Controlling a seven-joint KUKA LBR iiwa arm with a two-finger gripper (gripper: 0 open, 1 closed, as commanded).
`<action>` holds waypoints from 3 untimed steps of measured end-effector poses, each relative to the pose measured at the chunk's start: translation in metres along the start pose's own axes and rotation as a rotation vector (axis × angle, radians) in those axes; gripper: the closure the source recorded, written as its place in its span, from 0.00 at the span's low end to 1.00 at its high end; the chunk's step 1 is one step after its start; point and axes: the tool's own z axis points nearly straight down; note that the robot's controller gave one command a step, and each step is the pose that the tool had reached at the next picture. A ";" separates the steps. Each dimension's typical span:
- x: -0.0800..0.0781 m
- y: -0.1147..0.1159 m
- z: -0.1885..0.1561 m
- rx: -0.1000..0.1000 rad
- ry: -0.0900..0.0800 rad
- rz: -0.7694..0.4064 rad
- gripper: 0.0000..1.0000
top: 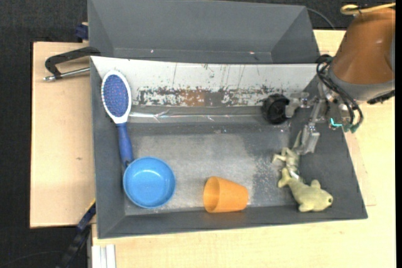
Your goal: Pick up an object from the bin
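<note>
Camera view: soft pale plush toy (pixel 308 196), front right corner of the bin (pixel 207 147), below my tool (pixel 306 140).
Blue brush (pixel 117 97) and blue bowl (pixel 149 182) touch; orange cup (pixel 225 195) lies apart, with open floor between. The toy looks light and squashy, so pinch its plump body; the walls are close. How open my tool is, I cannot tell.

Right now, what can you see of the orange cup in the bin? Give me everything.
The orange cup looks like smooth, plain plastic, tapered, with no handle. It lies tipped on its side on the floor of the bin, near the front wall and about mid-width. Which end is the mouth is hard to tell. Nothing touches it but the floor: the blue bowl sits apart on its left, the tan plush toy apart on its right.
</note>
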 end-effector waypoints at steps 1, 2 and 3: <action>0.072 -0.005 0.065 0.003 -0.014 -0.280 0.00; 0.071 -0.002 0.064 -0.003 -0.013 -0.282 1.00; 0.044 0.005 -0.110 0.007 -0.020 -0.321 1.00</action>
